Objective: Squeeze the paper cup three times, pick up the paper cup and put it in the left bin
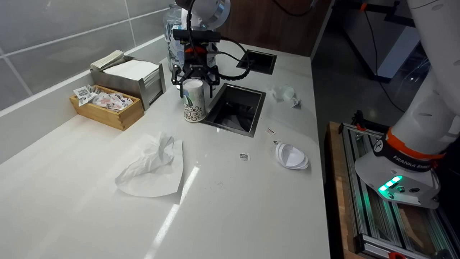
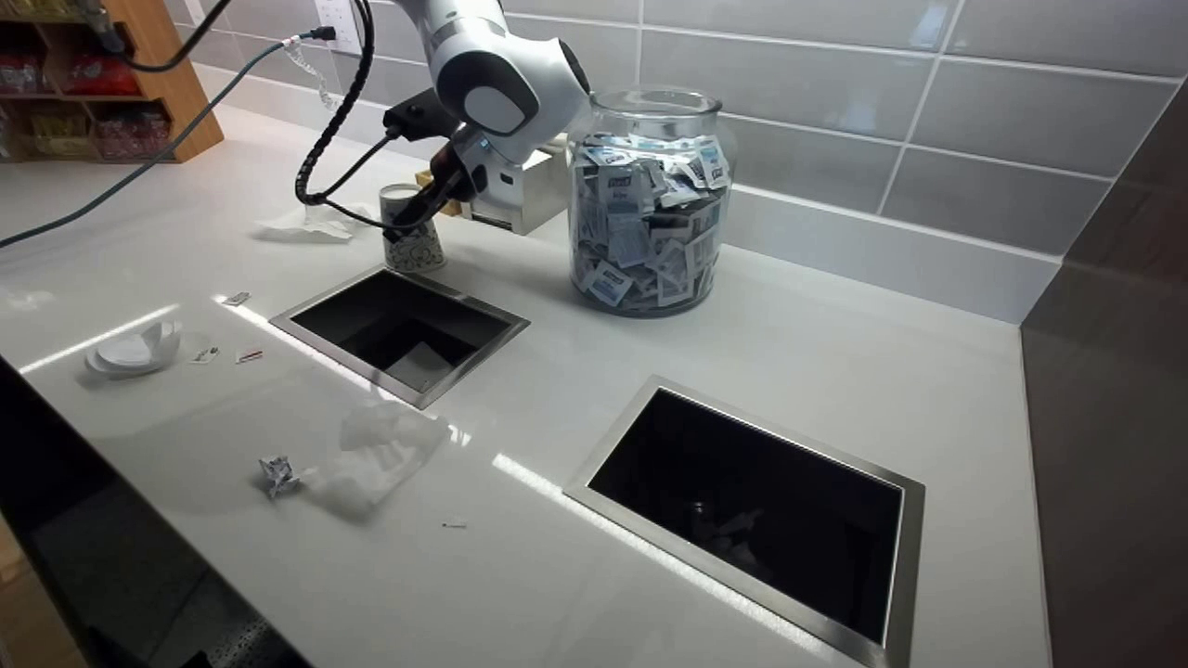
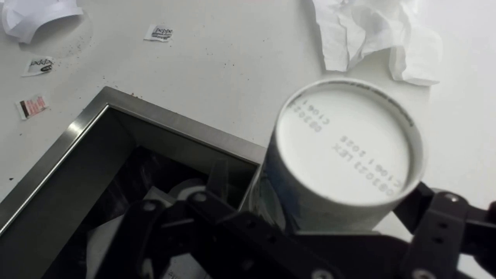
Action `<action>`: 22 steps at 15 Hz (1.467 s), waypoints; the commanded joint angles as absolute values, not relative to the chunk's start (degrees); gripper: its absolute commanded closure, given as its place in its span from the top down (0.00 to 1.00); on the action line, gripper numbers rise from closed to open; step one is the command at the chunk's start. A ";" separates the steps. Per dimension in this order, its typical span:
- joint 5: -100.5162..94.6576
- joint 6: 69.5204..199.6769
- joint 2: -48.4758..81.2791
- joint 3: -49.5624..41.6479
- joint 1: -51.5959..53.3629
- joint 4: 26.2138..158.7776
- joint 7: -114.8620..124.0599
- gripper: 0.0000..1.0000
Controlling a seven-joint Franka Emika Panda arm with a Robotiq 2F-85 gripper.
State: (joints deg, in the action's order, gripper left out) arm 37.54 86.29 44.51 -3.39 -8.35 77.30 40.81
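The paper cup [image 1: 194, 104], whitish with a grey swirl print, stands upside down on the counter, its printed base facing up in the wrist view [image 3: 345, 143]. It is right beside a corner of the left bin [image 1: 235, 109], a metal-rimmed opening sunk in the counter. My gripper [image 1: 196, 92] is open, with one finger on either side of the cup. In the wrist view a gap separates the left finger [image 3: 219, 178] from the cup. The right finger [image 3: 414, 207] is close to the cup's side; whether it touches I cannot tell.
Another bin [image 2: 914, 557] lies farther along the counter. A big glass jar [image 2: 650, 218] of packets stands behind, by the wall. Nearby are a napkin holder [image 1: 152, 84], a wooden packet box [image 1: 104, 113] and a crumpled tissue [image 1: 154, 165]. Folded white paper [image 1: 291, 157] lies near the front edge.
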 commanded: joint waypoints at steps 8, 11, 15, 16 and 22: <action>37.05 86.88 45.26 -4.15 -8.36 78.82 39.08 0.33; 37.31 87.02 45.22 -4.06 -8.34 78.78 39.14 0.15; 38.64 86.56 45.03 -3.39 -8.42 78.49 39.39 0.05; 39.17 86.36 44.96 -3.14 -8.44 78.36 39.49 0.04; 41.09 85.40 44.93 -1.98 -8.10 78.09 39.59 0.03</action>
State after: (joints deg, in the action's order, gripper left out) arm 39.07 86.30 44.82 -2.37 -8.14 77.98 40.19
